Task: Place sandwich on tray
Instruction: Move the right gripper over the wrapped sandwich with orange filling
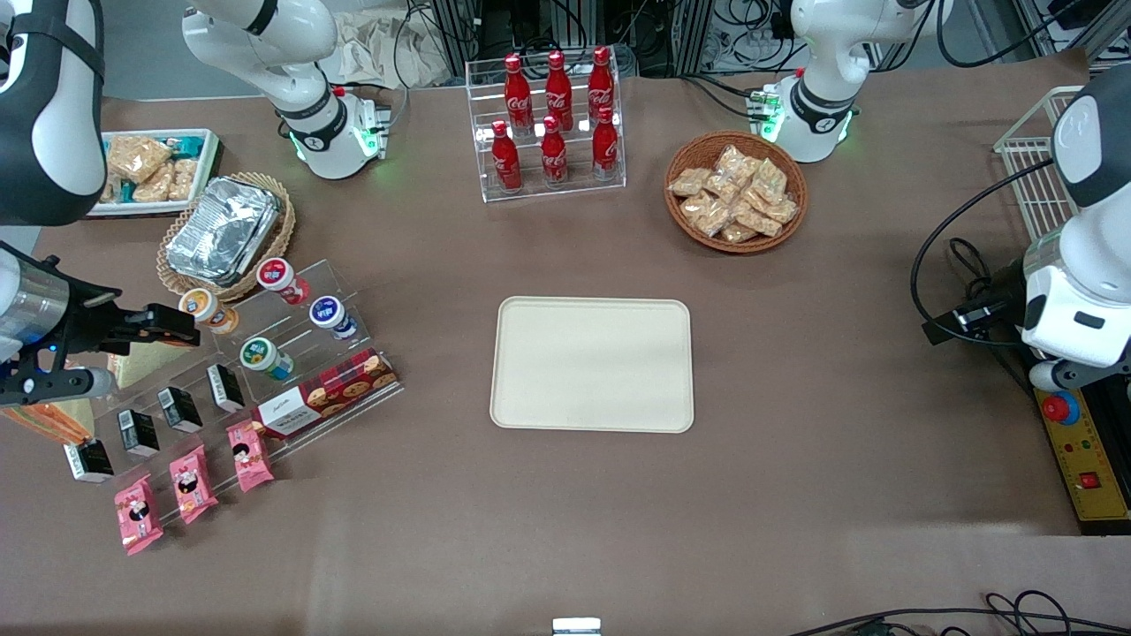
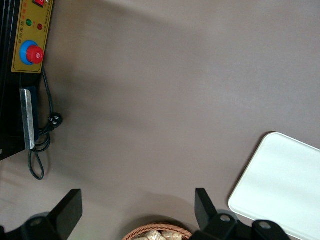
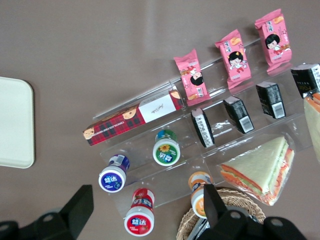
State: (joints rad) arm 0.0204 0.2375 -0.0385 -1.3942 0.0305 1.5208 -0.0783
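Gripper (image 1: 177,325) is held open above the clear acrylic step rack (image 1: 265,371) at the working arm's end of the bench (image 1: 795,495). The sandwich (image 3: 260,170) lies on the rack, hemmed by small black boxes (image 3: 237,114), round-lidded tubs (image 3: 166,148) and the wicker basket of foil trays (image 1: 225,234). A second wedge (image 1: 53,422) lies just beside it. Open brown bench is seen between rack and tray (image 1: 592,364). The tray surface is bare. The cola bottle rack (image 1: 552,124) and snack basket (image 1: 736,191) stand farther from the front camera, well apart from the tray.

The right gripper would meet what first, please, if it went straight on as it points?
Probably the red checked cookie box on the clear acrylic stand, between the open gripper's fingers; depth is unclear.
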